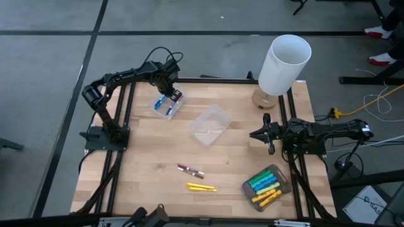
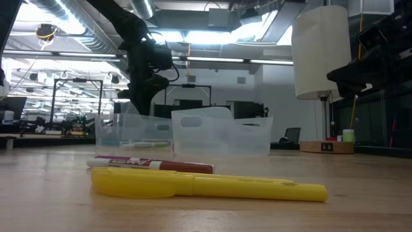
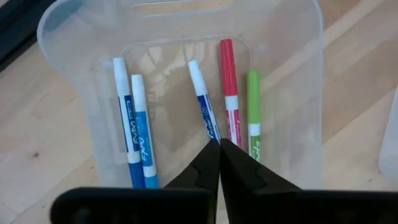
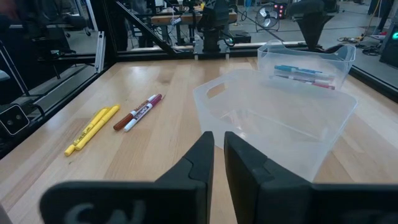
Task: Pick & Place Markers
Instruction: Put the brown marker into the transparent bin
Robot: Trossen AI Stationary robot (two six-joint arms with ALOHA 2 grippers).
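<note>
Wooden table (image 1: 145, 164) is bearing loose markers (image 1: 196, 178). The left wrist view is showing five markers (image 3: 205, 106) lying parallel lengthwise inside the tub (image 3: 298, 74), left gripper (image 3: 219, 144) hanging above, fingers together, empty.

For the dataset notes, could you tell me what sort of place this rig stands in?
Most likely a robotics lab or workshop: a wooden table in a metal frame, exposed ceiling ducts over benches, and cables on a grey floor.

The wooden table (image 1: 145, 164) carries two clear tubs (image 1: 210, 124), loose markers (image 1: 201, 186) and a lamp (image 1: 282, 63).
</note>
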